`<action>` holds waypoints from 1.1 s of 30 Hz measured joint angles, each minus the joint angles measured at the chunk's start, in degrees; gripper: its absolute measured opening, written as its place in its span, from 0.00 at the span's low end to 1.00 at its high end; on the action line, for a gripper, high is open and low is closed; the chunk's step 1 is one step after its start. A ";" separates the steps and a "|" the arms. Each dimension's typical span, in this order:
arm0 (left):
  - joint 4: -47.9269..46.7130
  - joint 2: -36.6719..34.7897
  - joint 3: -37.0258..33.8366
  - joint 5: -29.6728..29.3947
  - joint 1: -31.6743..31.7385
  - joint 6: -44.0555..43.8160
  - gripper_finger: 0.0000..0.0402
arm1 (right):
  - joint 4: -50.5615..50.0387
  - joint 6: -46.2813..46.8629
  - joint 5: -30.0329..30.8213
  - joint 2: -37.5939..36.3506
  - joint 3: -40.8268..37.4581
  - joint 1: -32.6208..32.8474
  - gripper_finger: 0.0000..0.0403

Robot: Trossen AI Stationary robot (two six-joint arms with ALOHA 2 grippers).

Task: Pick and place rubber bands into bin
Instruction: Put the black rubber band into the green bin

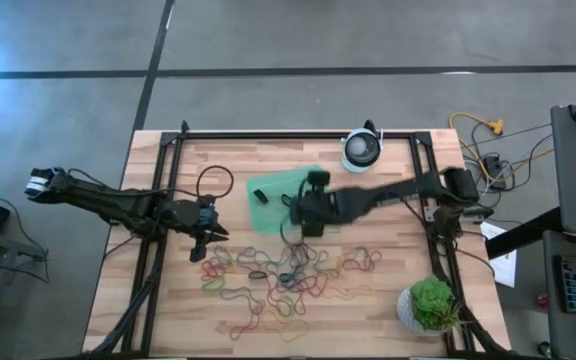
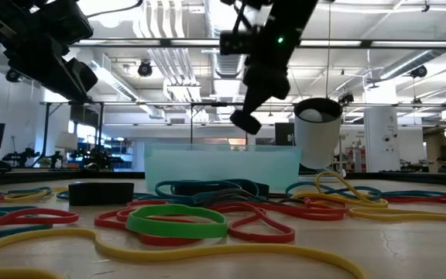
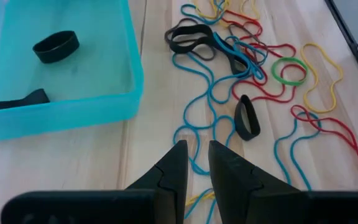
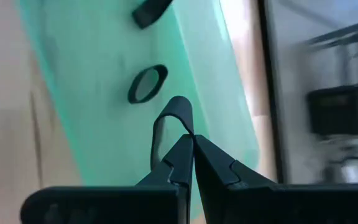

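The green bin (image 1: 290, 182) stands at the table's far middle with two black rubber bands (image 3: 56, 46) lying in it. Many coloured rubber bands (image 1: 278, 275) lie loose on the wood nearer the front. My right gripper (image 4: 191, 140) hangs over the bin's right part, shut on a black rubber band (image 4: 178, 109); in the low view it (image 2: 246, 120) is well above the bin (image 2: 223, 167). My left gripper (image 3: 196, 155) hovers left of the pile, above blue bands. Its fingers stand a narrow gap apart with nothing between them. My right gripper pinches the black band between its two fingertips. A small loop of the band (image 4: 176, 107) stands out past the tips, and a strand (image 4: 156, 140) runs back along one finger. The fingers slant down from the table's right. The band is lifted clear, above the bin.
A round white device (image 1: 361, 150) stands behind the bin at the far edge, and a green plant (image 1: 430, 305) stands at the near right corner. Black frame rails (image 1: 168, 180) run along the table's sides. Cables (image 1: 488, 150) lie off the right edge.
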 joint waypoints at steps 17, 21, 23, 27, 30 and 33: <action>-0.02 0.00 0.00 -0.02 -0.04 0.30 0.12 | 7.61 -4.66 -17.19 -0.20 0.00 -10.25 0.04; 0.01 0.00 0.00 -0.60 -0.04 0.30 0.12 | 8.54 -4.62 -20.93 -0.20 0.00 -10.55 0.12; 0.04 0.00 0.00 -1.28 -0.04 0.30 0.12 | 8.54 -4.65 -20.93 -0.20 0.00 -10.63 0.17; 0.70 0.00 -0.03 -1.31 -0.04 1.51 0.12 | 7.92 -6.18 -20.90 -0.39 0.00 -10.68 0.26; 3.62 1.91 -0.11 -0.05 -0.09 2.26 0.12 | 5.86 -7.48 -20.97 -1.51 0.00 -9.89 0.30; 6.34 5.89 -0.11 3.82 -0.32 4.11 0.12 | 4.51 -7.91 -21.00 -3.66 0.00 -8.04 0.33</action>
